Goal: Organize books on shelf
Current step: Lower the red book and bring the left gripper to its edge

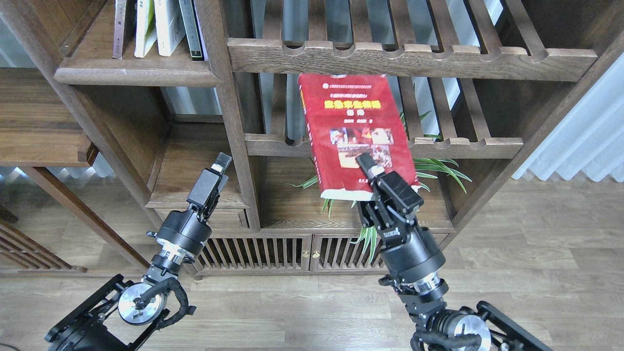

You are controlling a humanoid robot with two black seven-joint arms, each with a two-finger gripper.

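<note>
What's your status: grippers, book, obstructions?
Right gripper shut on red paperback book, held up. Left gripper holds nothing. Notched slatted rack rail covers book's top edge.

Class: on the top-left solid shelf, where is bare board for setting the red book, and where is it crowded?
The shelf is bare left of the standing books, out to its left post. Its right end is crowded. The right hand grips the red book.
</note>
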